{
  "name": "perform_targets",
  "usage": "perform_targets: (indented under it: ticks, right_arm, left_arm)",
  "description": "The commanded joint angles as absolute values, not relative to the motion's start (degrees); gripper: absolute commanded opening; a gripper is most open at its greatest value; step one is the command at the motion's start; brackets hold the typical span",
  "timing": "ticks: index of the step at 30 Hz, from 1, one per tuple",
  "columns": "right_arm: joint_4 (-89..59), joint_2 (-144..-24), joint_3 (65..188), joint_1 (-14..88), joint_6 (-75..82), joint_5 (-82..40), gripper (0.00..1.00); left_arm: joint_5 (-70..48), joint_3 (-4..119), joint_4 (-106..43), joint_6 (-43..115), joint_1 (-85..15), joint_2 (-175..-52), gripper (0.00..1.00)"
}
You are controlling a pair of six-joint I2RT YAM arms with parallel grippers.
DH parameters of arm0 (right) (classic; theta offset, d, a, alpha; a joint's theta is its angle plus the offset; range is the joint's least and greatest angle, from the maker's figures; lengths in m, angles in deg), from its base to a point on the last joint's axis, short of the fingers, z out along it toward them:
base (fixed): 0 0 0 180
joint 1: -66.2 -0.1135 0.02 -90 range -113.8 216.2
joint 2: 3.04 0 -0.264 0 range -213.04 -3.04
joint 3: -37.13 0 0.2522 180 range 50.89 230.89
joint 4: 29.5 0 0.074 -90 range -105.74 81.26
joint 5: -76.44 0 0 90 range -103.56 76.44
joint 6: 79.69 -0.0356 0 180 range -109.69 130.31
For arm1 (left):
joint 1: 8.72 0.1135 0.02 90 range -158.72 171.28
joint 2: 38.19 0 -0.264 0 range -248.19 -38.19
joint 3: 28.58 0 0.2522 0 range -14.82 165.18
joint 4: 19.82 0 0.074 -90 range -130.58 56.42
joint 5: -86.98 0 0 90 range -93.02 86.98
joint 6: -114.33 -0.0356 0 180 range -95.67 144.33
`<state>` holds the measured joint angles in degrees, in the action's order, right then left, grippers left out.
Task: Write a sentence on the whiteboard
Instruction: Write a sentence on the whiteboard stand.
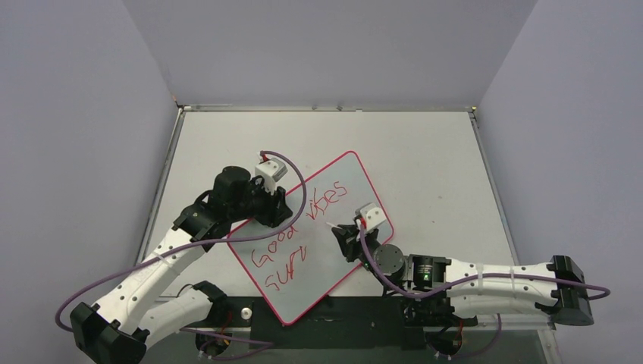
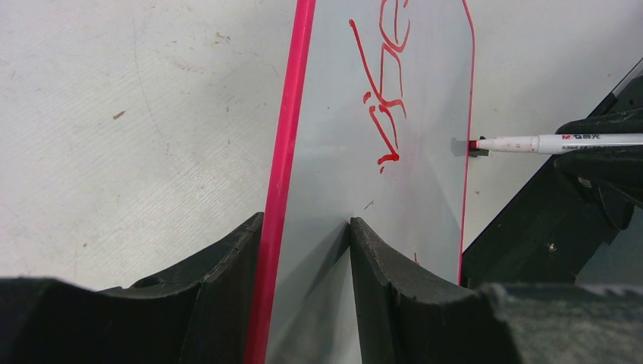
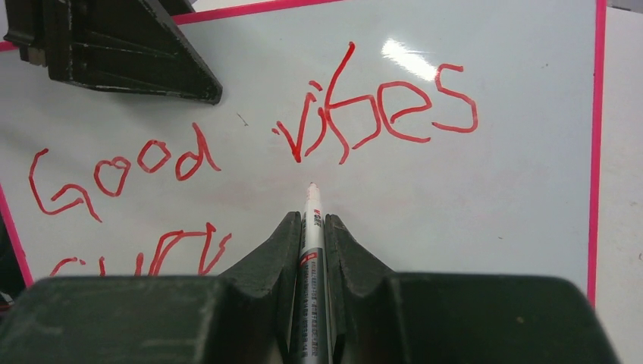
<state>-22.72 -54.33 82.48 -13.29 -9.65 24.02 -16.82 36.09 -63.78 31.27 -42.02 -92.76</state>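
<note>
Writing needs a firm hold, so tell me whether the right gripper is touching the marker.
Touching. In the right wrist view the right gripper is closed on the marker, flush against both its sides, no gap.

Pale grey tabletop (image 1: 432,163), plain lavender walls (image 1: 318,53), white-barrelled marker (image 2: 531,142).

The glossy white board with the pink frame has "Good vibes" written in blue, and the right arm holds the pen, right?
Not blue: the right wrist view shows the handwriting in red on the glossy white pink-framed whiteboard. The right end effector does hold the slim white marker pen.
</note>
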Motion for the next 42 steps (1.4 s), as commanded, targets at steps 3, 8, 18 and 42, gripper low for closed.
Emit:
perform_targets:
  ticks: [3,8,18,42]
  right_arm:
    - [-25.7,-53.1,81.7,-13.6,-5.6,19.3,0.00]
    - [-24.1,-54.5,82.0,-16.5,-4.7,21.6,0.00]
    - [-27.4,-60.6,82.0,-20.4,-4.7,22.0,0.00]
    - [-28.6,-67.2,83.9,-19.5,-4.8,22.2,0.00]
  left_arm:
    - [-14.9,37.5,-60.5,29.2,-41.9,-91.4,0.00]
    - [-14.7,37.5,-60.5,29.1,-41.9,-91.7,0.00]
    - [-13.9,37.4,-60.6,29.0,-41.9,-91.9,0.00]
    - [-13.8,37.4,-60.6,29.0,-41.9,-92.1,0.00]
